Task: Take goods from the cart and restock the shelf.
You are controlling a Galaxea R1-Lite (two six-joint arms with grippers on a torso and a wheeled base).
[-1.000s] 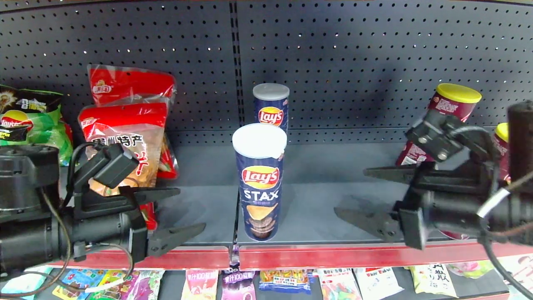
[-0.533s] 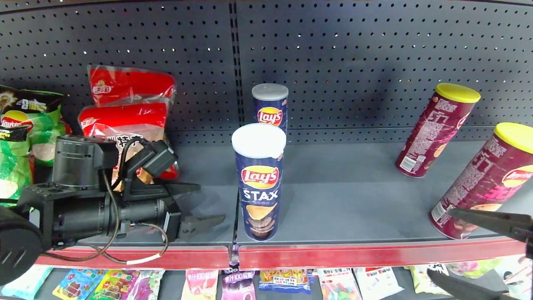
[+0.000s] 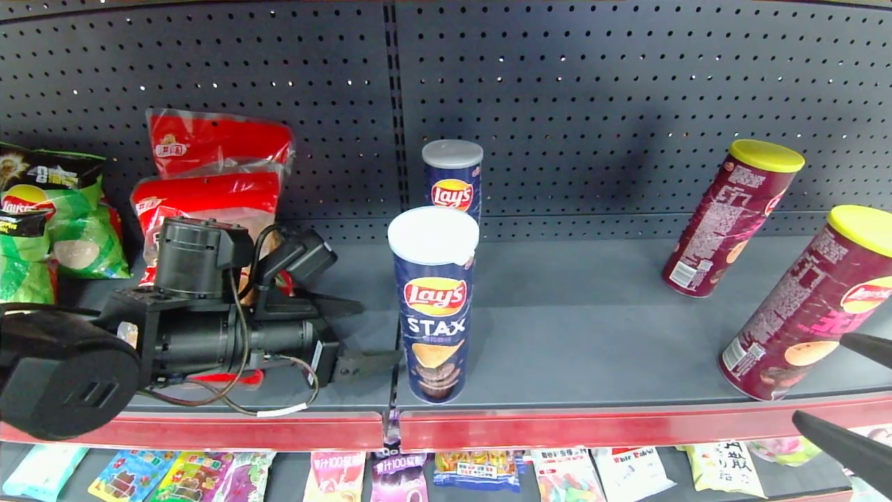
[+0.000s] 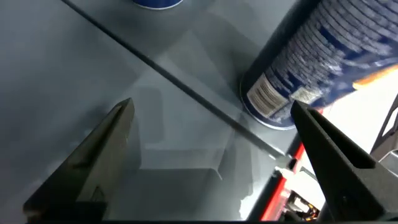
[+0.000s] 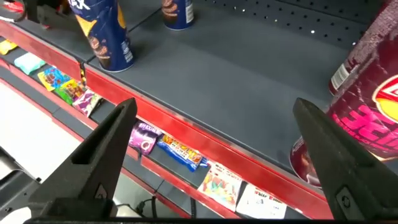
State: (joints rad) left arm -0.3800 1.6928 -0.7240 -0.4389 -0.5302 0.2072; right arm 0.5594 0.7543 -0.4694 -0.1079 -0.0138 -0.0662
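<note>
Two blue chip cans stand mid-shelf, one at the front (image 3: 433,307) and one behind it (image 3: 453,180). Two maroon cans with yellow lids stand at the right, one far back (image 3: 732,216) and one near the front edge (image 3: 808,307). My left gripper (image 3: 380,331) lies open and empty over the shelf, just left of the front blue can (image 4: 323,62), with nothing between its fingers (image 4: 211,106). My right gripper (image 3: 819,378) is open and empty in front of the shelf edge, beside the near maroon can (image 5: 367,93).
Red snack bags (image 3: 209,188) and green chip bags (image 3: 49,216) fill the shelf's left end behind my left arm. The grey shelf board (image 3: 571,335) has free room between the blue and maroon cans. A red rail (image 3: 557,425) edges it, with small packets (image 3: 474,467) below.
My left gripper has slid right along the shelf toward the front blue can. My right arm has pulled back to the lower right, uncovering both maroon cans.
</note>
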